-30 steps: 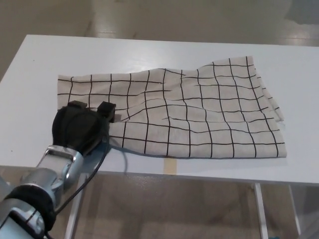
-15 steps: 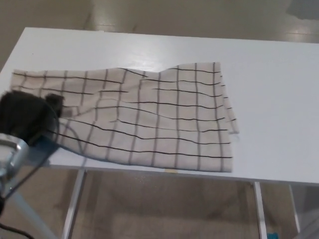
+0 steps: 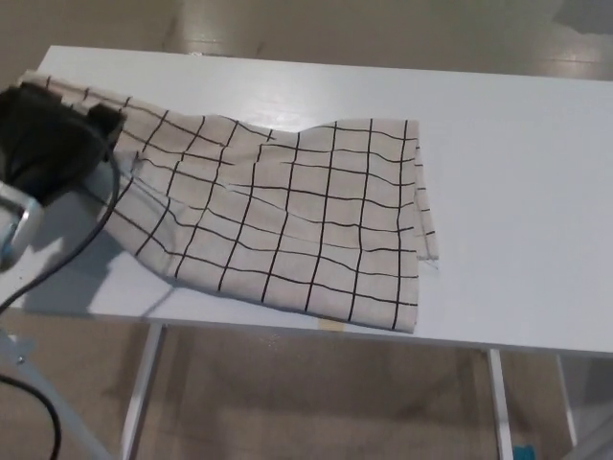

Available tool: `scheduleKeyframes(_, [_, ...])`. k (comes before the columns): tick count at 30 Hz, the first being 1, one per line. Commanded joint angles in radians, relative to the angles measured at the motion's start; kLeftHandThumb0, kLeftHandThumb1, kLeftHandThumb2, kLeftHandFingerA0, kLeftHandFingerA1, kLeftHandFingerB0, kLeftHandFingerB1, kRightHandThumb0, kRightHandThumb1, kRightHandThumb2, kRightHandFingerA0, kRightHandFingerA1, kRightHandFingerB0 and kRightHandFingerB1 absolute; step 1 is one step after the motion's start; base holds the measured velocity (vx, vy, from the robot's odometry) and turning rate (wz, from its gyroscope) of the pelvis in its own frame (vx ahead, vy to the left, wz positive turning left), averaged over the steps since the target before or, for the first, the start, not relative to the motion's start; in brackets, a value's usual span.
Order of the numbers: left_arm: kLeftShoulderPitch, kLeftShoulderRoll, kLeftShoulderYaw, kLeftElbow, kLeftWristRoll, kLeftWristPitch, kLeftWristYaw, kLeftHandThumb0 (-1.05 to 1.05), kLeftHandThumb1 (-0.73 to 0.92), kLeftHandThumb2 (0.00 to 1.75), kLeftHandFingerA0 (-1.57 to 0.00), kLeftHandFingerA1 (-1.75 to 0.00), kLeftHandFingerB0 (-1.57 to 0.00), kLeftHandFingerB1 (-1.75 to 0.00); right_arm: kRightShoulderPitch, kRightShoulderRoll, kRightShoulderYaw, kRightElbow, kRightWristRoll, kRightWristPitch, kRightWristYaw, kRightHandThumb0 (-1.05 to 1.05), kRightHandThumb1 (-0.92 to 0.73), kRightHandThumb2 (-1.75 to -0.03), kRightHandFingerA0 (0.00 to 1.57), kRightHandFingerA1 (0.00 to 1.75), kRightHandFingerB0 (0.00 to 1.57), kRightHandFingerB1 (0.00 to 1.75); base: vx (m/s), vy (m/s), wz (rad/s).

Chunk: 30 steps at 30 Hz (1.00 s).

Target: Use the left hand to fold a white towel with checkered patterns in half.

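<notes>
The white towel with black checks (image 3: pixel 287 211) lies across the white table (image 3: pixel 517 172), its right edge around the table's middle. Its left end is raised off the surface and runs up to my left hand (image 3: pixel 48 139) at the far left of the head view. That black hand is shut on the towel's left edge, with the cloth bunched at its fingers (image 3: pixel 103 120). The towel's near left corner hangs slack below the hand and casts a shadow on the table. My right hand does not show.
A black cable (image 3: pixel 81 244) hangs from my left forearm over the table's near left corner. A small strip of tan tape (image 3: pixel 331 326) sits on the front edge. The table's metal legs (image 3: pixel 140 402) and the floor show below.
My left hand has risen and moved toward the far left with the towel's left edge in it. The whole towel has been dragged left, its right edge now near the table's middle.
</notes>
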Motion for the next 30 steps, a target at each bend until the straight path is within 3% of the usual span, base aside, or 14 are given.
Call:
scheduleKeyframes(1, [-0.091,-0.003,-0.067,-0.035,0.104,-0.028,0.058,-0.35,0.51,0.54,-0.79,-1.75,-0.90,-1.30,0.006,-0.005,-0.003,0.012,-0.005,-0.024,-0.007,-0.20,-0.70,-0.60,0.44,0.53,0.36,0.45,0.00,0.000,0.00])
scheduleKeyframes(2, [-0.113,-0.003,-0.088,-0.044,0.125,-0.048,0.090,-0.35,0.51,0.54,-0.79,-1.75,-0.90,-1.30,0.004,-0.004,-0.004,0.013,-0.004,-0.025,-0.008,-0.20,-0.70,-0.60,0.44,0.53,0.36,0.45,0.00,0.000,0.00])
scheduleKeyframes(3, [-0.140,-0.007,-0.110,-0.057,0.149,-0.067,0.110,-0.34,0.49,0.55,-0.84,-1.74,-1.05,-0.58,0.001,-0.003,-0.004,0.012,0.000,-0.022,-0.007,-0.21,-0.71,-0.60,0.43,0.53,0.35,0.45,0.00,0.000,0.00])
scheduleKeyframes(4, [-0.158,-0.010,-0.126,-0.064,0.163,-0.079,0.121,-0.34,0.49,0.55,-0.84,-1.74,-1.05,-0.58,0.000,-0.003,-0.005,0.011,0.002,-0.021,-0.006,-0.21,-0.71,-0.60,0.43,0.53,0.35,0.45,0.00,0.000,0.00])
scheduleKeyframes(5, [-0.197,-0.016,-0.151,-0.084,0.183,-0.114,0.126,-0.36,0.47,0.56,-0.90,-1.67,-0.94,-0.52,0.000,-0.001,-0.006,0.007,0.009,-0.018,-0.003,-0.21,-0.71,-0.60,0.43,0.53,0.35,0.45,0.00,0.000,0.00])
scheduleKeyframes(9, [-0.266,-0.035,-0.180,-0.131,0.201,-0.172,0.137,-0.40,0.41,0.59,-0.97,-1.60,-0.90,-0.54,0.003,0.003,-0.004,-0.006,0.014,-0.003,-0.001,-0.21,-0.71,-0.60,0.43,0.53,0.35,0.45,0.00,0.000,0.00])
scheduleKeyframes(12, [-0.317,-0.072,-0.183,-0.191,0.194,-0.211,0.130,-0.30,0.45,0.55,-0.93,-1.67,-1.01,-0.57,0.004,0.003,-0.002,-0.012,0.021,0.008,0.005,-0.21,-0.71,-0.61,0.43,0.53,0.35,0.45,0.00,0.000,0.00])
scheduleKeyframes(17, [-0.348,-0.139,-0.176,-0.283,0.190,-0.237,0.110,-0.28,0.47,0.55,-0.89,-1.72,-1.06,-0.62,0.011,-0.001,0.004,-0.027,0.014,0.015,0.007,-0.21,-0.72,-0.61,0.43,0.53,0.35,0.45,0.00,0.000,0.00])
scheduleKeyframes(19, [-0.358,-0.170,-0.177,-0.313,0.198,-0.244,0.115,-0.31,0.47,0.56,-0.92,-1.70,-1.01,-0.58,0.009,-0.001,0.004,-0.033,0.008,0.016,0.000,-0.20,-0.72,-0.61,0.44,0.53,0.38,0.46,0.00,0.000,0.00])
scheduleKeyframes(20, [-0.364,-0.187,-0.182,-0.323,0.208,-0.243,0.120,-0.39,0.45,0.60,-0.98,-1.60,-0.94,-0.57,0.010,-0.002,0.004,-0.037,0.003,0.017,-0.003,-0.21,-0.72,-0.61,0.46,0.52,0.40,0.47,0.00,0.000,0.00])
scheduleKeyframes(28, [-0.374,-0.255,-0.199,-0.365,0.251,-0.250,0.150,-0.37,0.44,0.61,-1.03,-1.51,-0.96,-0.58,0.006,-0.008,0.005,-0.050,0.004,0.035,-0.001,-0.22,-0.72,-0.61,0.46,0.53,0.41,0.48,0.00,0.000,0.00])
scheduleKeyframes(29, [-0.359,-0.279,-0.207,-0.373,0.257,-0.249,0.144,-0.30,0.46,0.56,-1.06,-1.54,-1.08,-0.65,0.008,-0.008,0.007,-0.067,0.012,0.055,0.005,-0.22,-0.73,-0.61,0.46,0.53,0.42,0.49,0.00,0.000,0.00])
scheduleKeyframes(30, [-0.347,-0.295,-0.213,-0.378,0.262,-0.248,0.139,-0.30,0.46,0.56,-1.06,-1.54,-1.08,-0.65,0.010,-0.008,0.009,-0.079,0.017,0.069,0.010,-0.22,-0.73,-0.61,0.46,0.53,0.42,0.49,0.00,0.000,0.00])
